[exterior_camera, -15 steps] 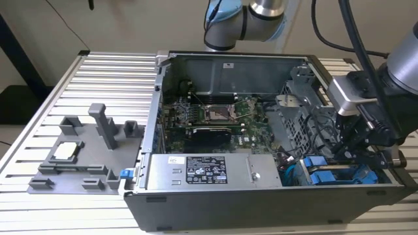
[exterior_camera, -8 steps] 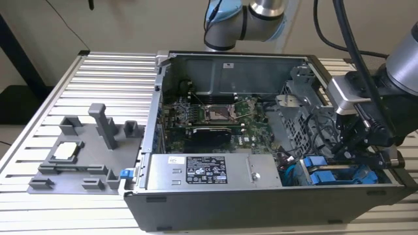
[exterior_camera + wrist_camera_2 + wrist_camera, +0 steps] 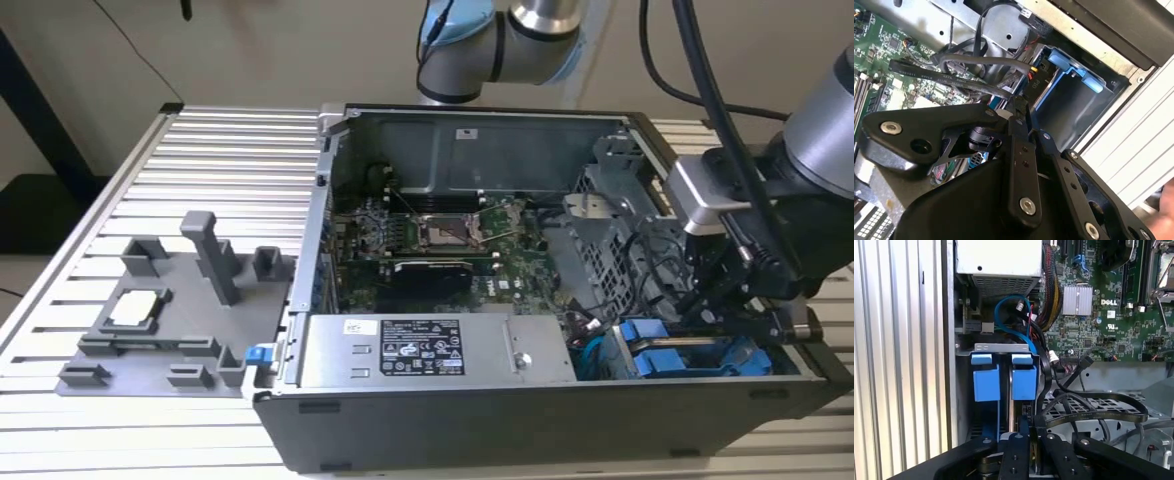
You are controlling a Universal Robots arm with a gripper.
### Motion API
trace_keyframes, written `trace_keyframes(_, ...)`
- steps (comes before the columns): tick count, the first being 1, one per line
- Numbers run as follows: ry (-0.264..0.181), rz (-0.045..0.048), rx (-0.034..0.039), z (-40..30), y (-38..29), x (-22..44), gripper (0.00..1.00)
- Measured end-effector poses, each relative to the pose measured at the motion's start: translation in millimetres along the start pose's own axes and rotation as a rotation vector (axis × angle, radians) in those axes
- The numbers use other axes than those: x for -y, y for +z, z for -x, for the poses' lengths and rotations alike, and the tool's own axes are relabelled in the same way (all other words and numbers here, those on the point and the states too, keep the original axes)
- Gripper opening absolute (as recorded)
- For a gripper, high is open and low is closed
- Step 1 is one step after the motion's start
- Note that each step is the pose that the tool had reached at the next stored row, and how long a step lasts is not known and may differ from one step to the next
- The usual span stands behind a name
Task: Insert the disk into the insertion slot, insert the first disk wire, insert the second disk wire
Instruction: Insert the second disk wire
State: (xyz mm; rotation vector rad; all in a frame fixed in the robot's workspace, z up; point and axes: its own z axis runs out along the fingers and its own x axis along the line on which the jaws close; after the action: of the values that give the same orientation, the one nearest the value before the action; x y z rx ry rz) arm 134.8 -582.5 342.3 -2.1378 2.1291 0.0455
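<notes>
The disk sits seated in the insertion slot, blue carrier outward for cable access, while the pincer, narrowed, reaches down beside it toward the wires.

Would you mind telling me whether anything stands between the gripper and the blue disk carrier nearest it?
Nothing visible does: in the first wrist view the gripper sits right at that blue disk carrier; black cables loop beside them, not between.
</notes>
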Motion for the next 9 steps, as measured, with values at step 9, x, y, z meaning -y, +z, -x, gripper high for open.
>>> trace_keyframes(9, 0.000, 0.0000, 0.0002, -0.3, 2.7, 0.9, 0.16)
